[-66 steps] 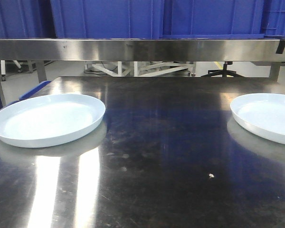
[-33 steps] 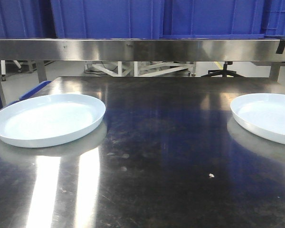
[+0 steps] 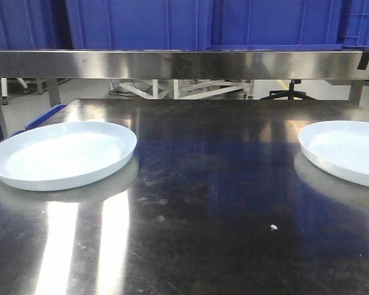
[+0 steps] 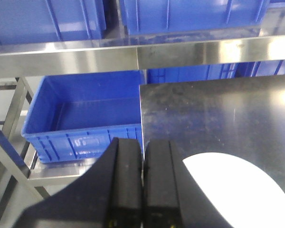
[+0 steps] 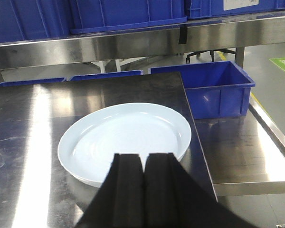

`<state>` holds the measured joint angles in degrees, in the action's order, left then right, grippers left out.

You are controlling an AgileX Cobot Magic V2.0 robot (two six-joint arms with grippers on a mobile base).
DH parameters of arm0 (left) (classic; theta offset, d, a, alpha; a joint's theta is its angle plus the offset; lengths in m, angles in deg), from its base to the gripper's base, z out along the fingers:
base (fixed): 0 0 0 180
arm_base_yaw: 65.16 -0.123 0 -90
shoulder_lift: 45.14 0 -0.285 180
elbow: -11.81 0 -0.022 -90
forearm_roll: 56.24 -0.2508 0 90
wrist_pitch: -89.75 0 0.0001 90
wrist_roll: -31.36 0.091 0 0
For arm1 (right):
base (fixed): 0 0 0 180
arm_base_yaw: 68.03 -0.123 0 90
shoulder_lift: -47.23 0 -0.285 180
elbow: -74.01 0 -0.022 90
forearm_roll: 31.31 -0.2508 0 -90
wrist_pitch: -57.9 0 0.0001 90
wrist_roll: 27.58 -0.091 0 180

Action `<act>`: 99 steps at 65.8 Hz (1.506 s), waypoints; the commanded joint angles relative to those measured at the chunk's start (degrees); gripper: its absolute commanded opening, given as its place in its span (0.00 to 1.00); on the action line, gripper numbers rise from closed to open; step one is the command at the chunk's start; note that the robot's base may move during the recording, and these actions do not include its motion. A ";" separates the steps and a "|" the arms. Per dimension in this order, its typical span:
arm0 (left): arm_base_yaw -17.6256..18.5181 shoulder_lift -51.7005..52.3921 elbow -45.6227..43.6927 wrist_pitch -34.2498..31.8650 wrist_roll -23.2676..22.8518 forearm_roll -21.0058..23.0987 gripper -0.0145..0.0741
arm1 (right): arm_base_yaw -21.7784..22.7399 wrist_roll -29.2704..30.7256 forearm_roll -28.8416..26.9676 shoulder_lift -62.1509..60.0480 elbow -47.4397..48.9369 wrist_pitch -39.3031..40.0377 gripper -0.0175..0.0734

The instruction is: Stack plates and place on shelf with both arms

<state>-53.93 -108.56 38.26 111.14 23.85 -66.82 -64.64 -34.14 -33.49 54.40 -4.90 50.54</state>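
L plate (image 3: pixel 61 153) at 9 o'clock on steel table (image 3: pixel 209 203), R plate (image 3: pixel 347 150) at 3, well apart, prob. one per arm | L gripper (image 4: pixel 142 152) fingers pressed together, empty, plate at its 4 | R gripper (image 5: pixel 143 164) same, plate rim at its 12 | shelf (image 3: pixel 184 63) at 12, plates not yet stacked.

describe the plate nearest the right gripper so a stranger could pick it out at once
On the dark steel table before the long shelf, it is the right plate, near the table's right edge, just ahead of the right gripper. The identical left plate lies near the left edge.
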 commanded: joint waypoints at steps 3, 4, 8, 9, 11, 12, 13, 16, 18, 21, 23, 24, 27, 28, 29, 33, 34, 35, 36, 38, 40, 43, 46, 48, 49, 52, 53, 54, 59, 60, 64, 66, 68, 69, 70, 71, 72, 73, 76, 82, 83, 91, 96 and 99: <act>0.46 0.47 -2.13 -4.92 -0.04 -0.11 0.26 | 0.42 0.44 -0.08 -1.06 0.00 5.14 0.25; 0.46 0.47 -2.13 -4.92 -0.04 -0.11 0.26 | 0.42 0.44 -0.08 -1.06 0.00 5.14 0.25; 0.46 0.47 -2.13 -4.92 -0.04 -0.11 0.26 | 0.42 0.44 -0.08 -1.06 0.00 5.25 0.25; 0.46 0.47 -2.13 -4.92 -0.04 -0.11 0.26 | 0.42 0.44 0.06 -1.06 0.00 5.50 0.25; 0.46 0.47 -2.13 -4.92 -0.04 -0.11 0.26 | 0.42 0.53 1.34 -1.06 0.00 6.01 0.25; 0.46 0.47 -2.13 -4.92 -0.04 -0.11 0.26 | 0.42 0.53 2.18 -1.06 0.00 6.28 0.25; 0.46 0.47 -2.13 -4.92 -0.04 -0.11 0.26 | 0.42 0.53 2.18 -1.06 0.00 6.52 0.25; 0.46 0.47 -2.13 -4.92 -0.04 -0.11 0.26 | 0.42 0.53 2.54 -1.06 0.00 8.23 0.25; 0.46 0.47 -2.13 -4.92 -0.04 -0.11 0.26 | 0.42 0.53 2.54 -1.06 0.00 9.61 0.25; 0.46 0.47 -2.13 -4.80 -0.04 0.02 0.26 | 0.42 0.35 2.18 -1.06 0.06 11.86 0.25; 0.46 0.47 -2.13 -4.66 -0.04 0.02 0.26 | 0.37 -0.13 2.18 -1.06 0.24 12.50 0.25; 0.46 0.47 -2.13 -4.66 -0.04 0.02 0.26 | 0.37 -0.65 2.18 -1.06 0.57 12.58 0.25; 0.46 0.47 -2.13 -4.41 -0.04 0.21 0.26 | 0.32 -1.83 2.18 -1.06 1.59 12.20 0.25; 0.46 0.47 -2.13 -4.41 -0.04 0.31 0.26 | 0.32 -2.53 2.18 -1.06 2.29 11.59 0.25; 0.46 0.47 -2.13 -4.27 -0.04 0.29 0.26 | 0.32 -3.00 2.18 -1.06 2.81 11.03 0.25; 0.46 0.47 -2.13 -4.03 -0.04 0.29 0.26 | 0.32 -5.14 2.18 -0.18 6.64 6.61 0.25; 0.46 0.47 -2.13 -4.03 -0.04 0.29 0.26 | 0.32 -5.23 2.18 0.18 7.50 5.51 0.25; 0.46 0.47 -2.13 -3.88 -0.04 0.29 0.26 | 0.32 -5.22 2.18 0.60 8.43 4.39 0.25; 0.46 0.47 -2.13 -3.75 -0.04 0.29 0.26 | 0.32 -5.22 2.18 1.07 9.40 2.69 0.25; 0.46 0.47 -2.13 -3.46 -0.04 0.29 0.26 | 0.32 -5.15 2.18 2.65 11.58 0.38 0.25; 0.46 0.47 -2.13 -3.23 -0.04 0.29 0.26 | 0.32 -4.99 2.75 4.68 14.52 -2.60 0.25; 0.46 0.47 -2.13 -2.75 -0.04 0.29 0.26 | 0.32 -4.90 3.40 7.89 18.73 -5.57 0.25; 0.46 0.47 -2.13 -2.49 -0.04 0.29 0.26 | 0.32 -4.90 3.78 12.42 22.83 -8.06 0.25; 0.46 0.47 -2.13 -2.35 -0.04 0.43 0.26 | 0.32 -4.90 3.97 15.29 25.10 -9.40 0.25; 0.46 0.47 -2.13 -2.35 -0.04 0.53 0.26 | 0.32 -4.90 4.03 17.59 26.80 -9.97 0.25; 0.46 0.47 -2.13 -2.02 -0.04 0.53 0.26 | 0.32 -4.90 4.03 23.04 30.64 -10.71 0.25; 0.46 0.47 -2.13 -1.93 -0.04 0.65 0.26 | 0.32 -4.90 4.03 25.35 31.75 -11.14 0.25; 0.46 0.47 -2.13 -1.72 -0.04 0.65 0.26 | 0.32 -4.90 4.03 26.90 33.39 -11.51 0.25; 0.46 0.47 -2.13 -1.06 -0.04 0.78 0.26 | 0.32 -4.90 4.03 34.96 39.00 -13.00 0.25; 0.46 0.47 -2.13 -0.92 -0.04 0.78 0.26 | 0.32 -4.90 4.03 36.29 39.93 -13.26 0.25; 0.46 0.47 -2.13 -0.80 -0.04 0.89 0.26 | 0.32 -4.90 3.97 41.71 43.75 -14.06 0.25; 0.46 0.47 -2.13 -0.80 -0.04 1.02 0.26 | 0.32 -4.90 3.77 44.23 45.54 -14.42 0.25; 0.46 0.47 -2.13 -0.80 -0.04 1.36 0.26 | 0.32 -4.90 3.38 45.94 46.81 -14.94 0.25; 0.46 0.47 -2.13 -0.80 -0.04 1.36 0.26 | 0.32 -4.90 3.20 46.74 47.39 -15.33 0.25; 0.46 0.47 -2.13 -0.80 -0.04 1.36 0.26 | 0.32 -4.90 3.01 47.47 47.92 -15.52 0.25; 0.46 0.47 -2.13 -0.80 -0.04 1.36 0.26 | 0.32 -4.90 2.69 48.43 48.63 -15.68 0.25; 0.46 0.47 -2.13 -0.69 -0.04 1.36 0.26 | 0.32 -4.90 2.18 48.96 49.05 -15.69 0.25; 0.46 0.47 -2.13 -0.68 -0.04 1.36 0.26 | 0.32 -4.90 2.18 49.43 49.40 -15.75 0.25; 0.46 0.47 -2.13 -0.33 -0.04 1.48 0.26 | 0.32 -4.90 1.15 51.09 50.22 -15.81 0.25; 0.46 0.47 -2.13 0.23 -0.04 1.86 0.26 | 0.32 -4.90 0.15 53.08 50.42 -15.64 0.25; 0.46 0.47 -2.13 0.30 -0.04 1.89 0.26 | 0.32 -4.90 0.15 53.42 50.42 -15.49 0.25; 0.46 0.47 -2.13 0.79 -0.04 2.19 0.26 | 0.32 -4.90 0.15 55.23 50.37 -14.93 0.25; 0.46 0.47 -2.13 1.05 -0.04 2.44 0.26 | 0.32 -4.90 0.15 56.35 50.37 -13.06 0.25; 0.46 0.47 -2.13 1.18 -0.04 3.23 0.26 | 0.32 -4.90 0.15 56.74 50.37 -12.66 0.25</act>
<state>-53.88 -108.56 38.16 115.85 23.85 -64.69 -64.64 -39.16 -33.27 111.11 43.30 32.34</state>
